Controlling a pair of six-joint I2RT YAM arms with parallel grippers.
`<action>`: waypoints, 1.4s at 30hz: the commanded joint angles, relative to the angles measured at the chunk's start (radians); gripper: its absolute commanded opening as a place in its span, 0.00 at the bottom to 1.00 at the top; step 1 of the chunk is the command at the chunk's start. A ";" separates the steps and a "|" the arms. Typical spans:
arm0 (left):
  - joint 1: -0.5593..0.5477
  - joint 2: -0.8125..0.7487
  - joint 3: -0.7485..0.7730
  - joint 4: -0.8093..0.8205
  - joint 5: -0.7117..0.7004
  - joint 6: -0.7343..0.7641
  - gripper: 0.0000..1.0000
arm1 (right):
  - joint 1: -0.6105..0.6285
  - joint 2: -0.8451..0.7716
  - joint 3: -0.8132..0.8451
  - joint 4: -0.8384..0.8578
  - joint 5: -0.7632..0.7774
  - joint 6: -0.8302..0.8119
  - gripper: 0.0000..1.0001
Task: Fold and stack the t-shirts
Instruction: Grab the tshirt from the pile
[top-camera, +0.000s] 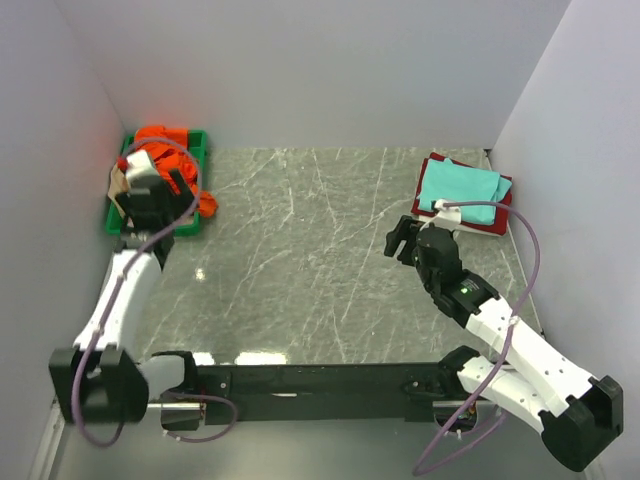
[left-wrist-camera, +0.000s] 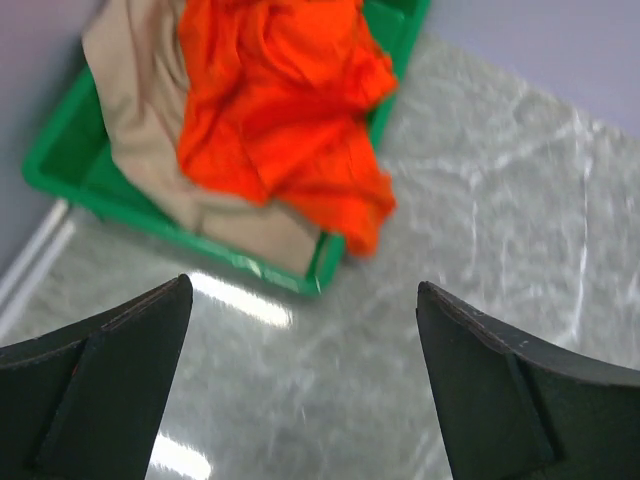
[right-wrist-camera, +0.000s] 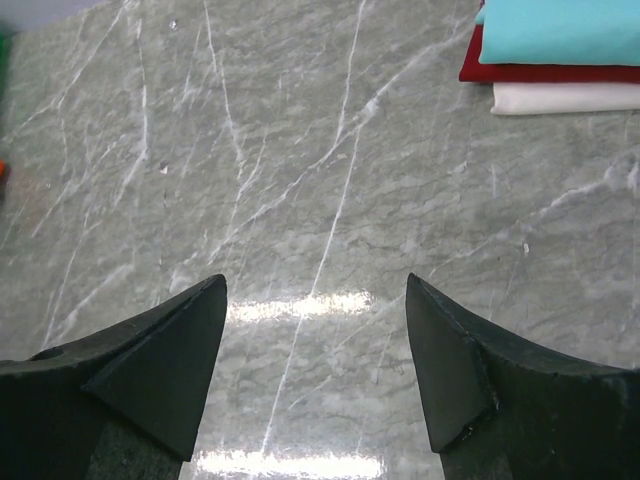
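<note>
Here we see the crumpled orange t-shirt (left-wrist-camera: 290, 120) draped over a beige t-shirt (left-wrist-camera: 140, 90) in the green plastic tray (left-wrist-camera: 60, 170), ahead of our left gripper (left-wrist-camera: 305, 295), whose fingers are spread and empty. Our right gripper (right-wrist-camera: 315, 285), likewise spread, faces the veined marble table (right-wrist-camera: 300, 170). The folded stack (right-wrist-camera: 560, 35) of teal, dark red and white cloth lies beyond.

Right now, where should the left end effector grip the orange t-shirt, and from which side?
Grip the bunched lobe of the orange t-shirt spilling over the rim of the green tray. Come from above on the table side with the open left end effector: that lobe lies clear of the beige t-shirt, likely lifting alone.
</note>
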 joint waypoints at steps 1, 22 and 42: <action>0.133 0.149 0.150 0.053 0.146 0.087 0.99 | -0.003 -0.041 0.023 -0.023 0.030 0.005 0.79; 0.269 0.923 0.759 0.028 0.351 -0.002 0.95 | -0.005 -0.029 -0.037 -0.048 0.019 0.028 0.80; 0.267 1.034 0.976 -0.102 0.349 -0.009 0.00 | -0.005 0.078 0.006 -0.004 -0.041 0.001 0.80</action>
